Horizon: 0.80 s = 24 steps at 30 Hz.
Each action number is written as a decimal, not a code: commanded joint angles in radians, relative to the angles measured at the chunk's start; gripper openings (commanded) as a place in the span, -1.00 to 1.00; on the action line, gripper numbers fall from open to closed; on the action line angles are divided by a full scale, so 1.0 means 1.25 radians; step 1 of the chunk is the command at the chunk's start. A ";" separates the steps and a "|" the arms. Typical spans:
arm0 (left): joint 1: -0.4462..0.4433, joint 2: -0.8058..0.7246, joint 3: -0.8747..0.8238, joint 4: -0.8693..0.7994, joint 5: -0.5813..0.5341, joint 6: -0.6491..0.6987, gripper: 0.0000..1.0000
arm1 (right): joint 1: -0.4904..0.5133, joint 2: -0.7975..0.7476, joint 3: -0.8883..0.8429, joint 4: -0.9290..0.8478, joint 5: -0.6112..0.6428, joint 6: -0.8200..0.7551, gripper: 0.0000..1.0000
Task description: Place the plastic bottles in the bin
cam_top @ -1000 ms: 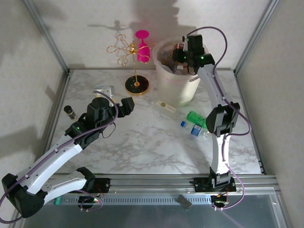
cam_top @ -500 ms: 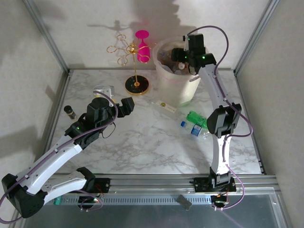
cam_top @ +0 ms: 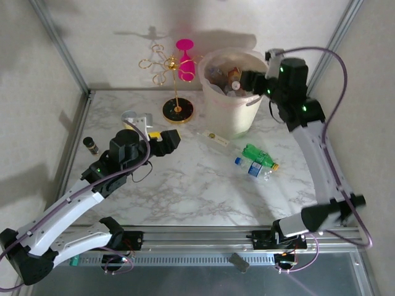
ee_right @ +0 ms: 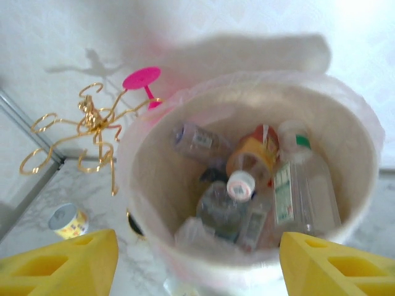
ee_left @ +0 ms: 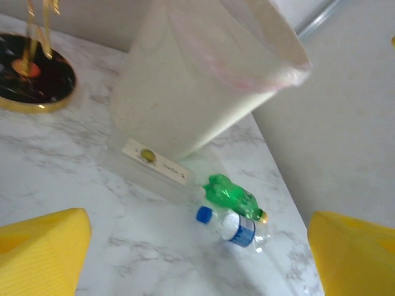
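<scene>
Marble table (cam_top: 185, 185); bin (cam_top: 231, 120) just ahead of right pincer (cam_top: 249, 81).

Blurred bottles (ee_right: 247, 169) in the bin (ee_right: 157, 179), labels illegible, lowest ones half buried

the top camera hangs high behind the near edge of the worktop (cam_top: 185, 185), looking down across it to the far edge. the left wrist camera sits well above the worktop, facing the far right corner, near the bin (ee_left: 185, 80) and a green bottle (ee_left: 231, 194). the right wrist camera looks down into the bin from close above its rim. all three share the bin and the gold stand (cam_top: 178, 111).
</scene>
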 commanded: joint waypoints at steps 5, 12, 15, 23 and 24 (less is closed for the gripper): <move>-0.018 0.013 -0.128 0.035 -0.013 -0.081 0.80 | 0.000 -0.182 -0.281 0.016 -0.028 0.049 0.35; 0.103 0.049 -0.275 0.133 0.101 -0.196 0.82 | 0.097 -0.168 -0.462 0.073 0.035 0.033 0.31; 0.178 0.051 -0.332 0.170 0.159 -0.222 0.82 | 0.190 -0.071 -0.460 0.091 0.145 -0.008 0.36; 0.195 0.007 -0.324 0.118 0.133 -0.170 0.83 | 0.287 0.215 -0.349 0.120 0.358 -0.169 0.54; 0.196 0.001 -0.319 0.110 0.129 -0.164 0.83 | 0.290 0.250 -0.324 0.120 0.372 -0.188 0.56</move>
